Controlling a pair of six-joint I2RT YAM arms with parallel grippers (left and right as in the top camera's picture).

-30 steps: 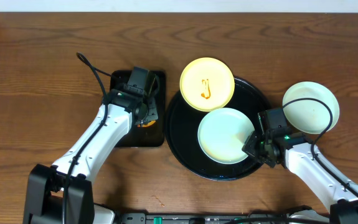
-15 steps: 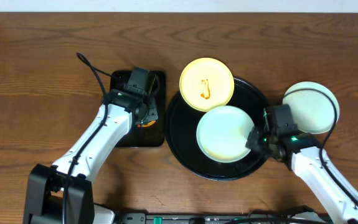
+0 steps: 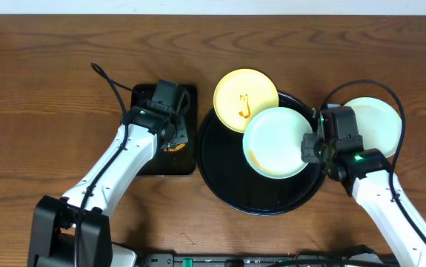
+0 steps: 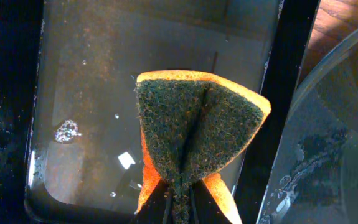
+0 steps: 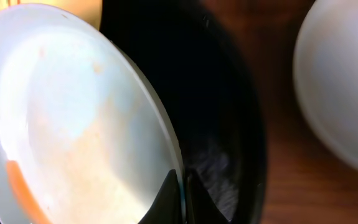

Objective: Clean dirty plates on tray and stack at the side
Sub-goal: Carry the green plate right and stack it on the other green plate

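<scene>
Wood tabletop (image 3: 42, 74), pale strip along frame top. Right claw (image 3: 307, 147) clamped on blue-green plate (image 3: 272, 141) rim over round tray (image 3: 224, 174), center-right. Left claw (image 4: 179, 198) pinched shut on sponge (image 4: 197, 124) over rectangular tray (image 4: 10, 93).

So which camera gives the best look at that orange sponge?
The left wrist view: the sponge is at lower middle, folded, dark scrubbing side out, above the rectangular tray. Overhead shows only an orange sliver; the right wrist view shows none.

The overhead camera is looking straight down on the whole desk (image 3: 35, 89); each wrist camera is peering in close past its own fingers (image 4: 155, 205), all three sharing the round tray (image 3: 224, 174)
</scene>
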